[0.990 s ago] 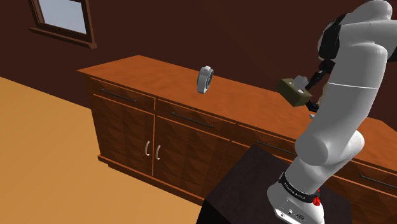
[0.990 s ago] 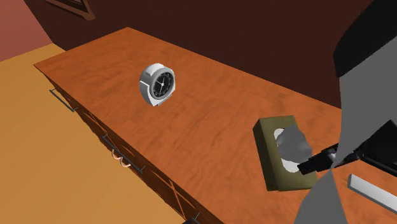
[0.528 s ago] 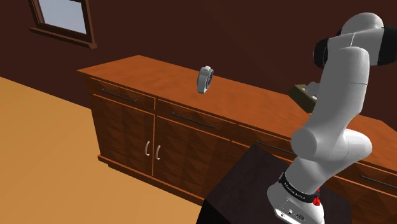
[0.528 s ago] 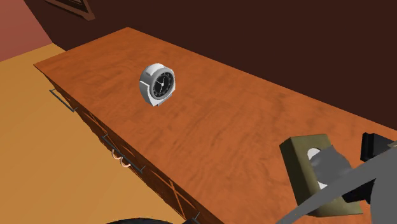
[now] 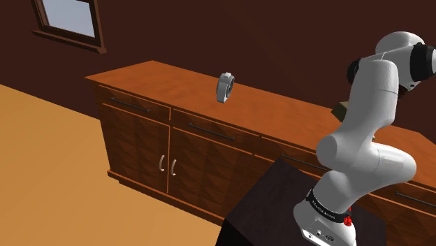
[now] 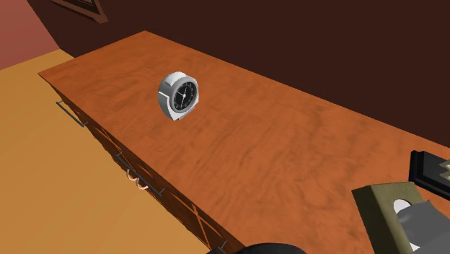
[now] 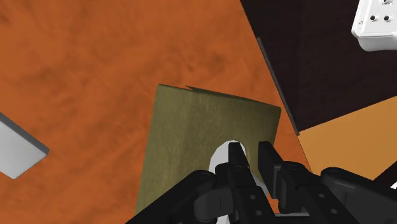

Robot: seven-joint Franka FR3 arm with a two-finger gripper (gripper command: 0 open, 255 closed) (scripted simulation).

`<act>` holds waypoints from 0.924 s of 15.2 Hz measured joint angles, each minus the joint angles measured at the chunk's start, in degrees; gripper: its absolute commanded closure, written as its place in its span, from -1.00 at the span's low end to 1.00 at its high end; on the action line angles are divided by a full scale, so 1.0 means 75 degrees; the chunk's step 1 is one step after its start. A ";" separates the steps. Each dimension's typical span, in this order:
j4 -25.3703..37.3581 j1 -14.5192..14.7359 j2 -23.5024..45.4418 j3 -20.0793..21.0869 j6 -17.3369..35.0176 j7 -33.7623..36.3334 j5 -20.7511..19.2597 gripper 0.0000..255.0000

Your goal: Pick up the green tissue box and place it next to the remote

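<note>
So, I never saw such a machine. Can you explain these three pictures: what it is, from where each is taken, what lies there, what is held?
The machine is a white robot arm with dark joints, standing on a dark box. The shoulder view looks from beside that stand. The second exterior view looks down on the surface from another place. The wrist view comes from a camera on the hand, looking along the black two-finger gripper. The surface is the top of a long brown wooden cabinet. On it stands a round silver clock with a black face, and a flat light-grey remote lies there. The gripper is shut on an olive-green rectangular tissue box, at its white top opening.
</note>
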 measured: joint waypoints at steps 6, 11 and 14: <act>0.1889 -0.1877 0.1190 0.0473 -0.0614 -0.0516 0.0465 1.00; 0.2983 -0.2904 0.1962 0.0775 -0.0798 -0.0708 0.0751 1.00; 0.2491 -0.2693 0.1946 0.0727 -0.0449 -0.0856 0.0715 1.00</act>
